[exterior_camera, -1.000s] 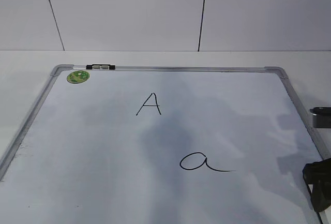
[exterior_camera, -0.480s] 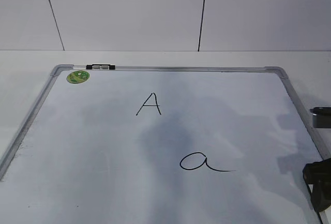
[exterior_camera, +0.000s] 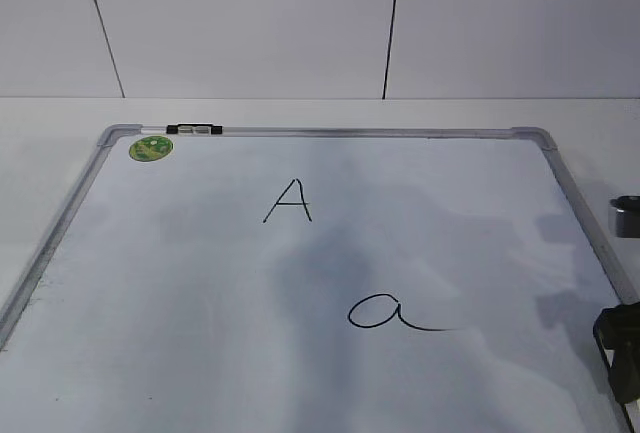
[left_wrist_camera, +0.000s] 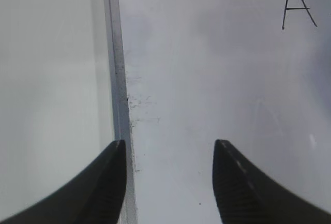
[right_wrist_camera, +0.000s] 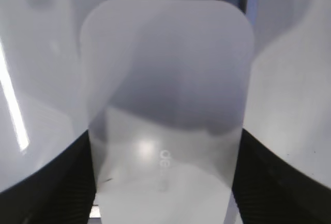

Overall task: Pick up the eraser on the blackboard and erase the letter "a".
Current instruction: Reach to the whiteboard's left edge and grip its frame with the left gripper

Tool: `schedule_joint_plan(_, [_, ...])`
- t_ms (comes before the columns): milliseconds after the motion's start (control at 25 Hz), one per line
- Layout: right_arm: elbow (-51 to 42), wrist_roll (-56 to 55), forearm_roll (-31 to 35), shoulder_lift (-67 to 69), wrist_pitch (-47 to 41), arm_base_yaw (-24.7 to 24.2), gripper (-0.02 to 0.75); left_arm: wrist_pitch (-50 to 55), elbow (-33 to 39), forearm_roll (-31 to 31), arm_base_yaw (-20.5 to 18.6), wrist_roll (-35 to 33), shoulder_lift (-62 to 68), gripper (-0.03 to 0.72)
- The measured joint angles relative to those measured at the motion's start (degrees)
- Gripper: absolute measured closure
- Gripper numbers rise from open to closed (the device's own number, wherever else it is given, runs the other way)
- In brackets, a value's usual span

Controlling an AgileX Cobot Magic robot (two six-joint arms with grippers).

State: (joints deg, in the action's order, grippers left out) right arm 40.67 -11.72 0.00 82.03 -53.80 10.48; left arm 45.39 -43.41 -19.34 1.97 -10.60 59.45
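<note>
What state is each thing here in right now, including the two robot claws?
Eraser: between the right claw's fingers, whether pinched is unclear.
Right gripper: straddling the eraser.
Left gripper: open, empty, above the blackboard's left frame.
Blackboard: lying flat.
Letter "a": intact, unerased.
Capital "A": intact.
Green sticker: stuck in the far-left corner.

Lab bench — bare white wall panels [exterior_camera: 250,23]

The left hand [left_wrist_camera: 169,182] hangs with its two dark fingers spread wide and nothing between them. The right hand [right_wrist_camera: 165,182] has a dark finger pressed against each long side of the eraser [right_wrist_camera: 166,110], gripping it. From outside, only a dark part of the right arm [exterior_camera: 622,353] shows at the frame's right edge.
</note>
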Motion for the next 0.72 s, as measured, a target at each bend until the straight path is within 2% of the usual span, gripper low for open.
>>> schedule_joint_plan(480, [0.93,0.0,0.0,-6.62,-2.96,0.0,0.167,0.0,0.0,0.0,0.0,0.0,0.22,0.283])
schedule_joint_plan(720, [0.93,0.13,0.0,-9.49,-4.53,0.0,0.167,-0.1,-0.12,0.0,0.0,0.0,4.69,0.283])
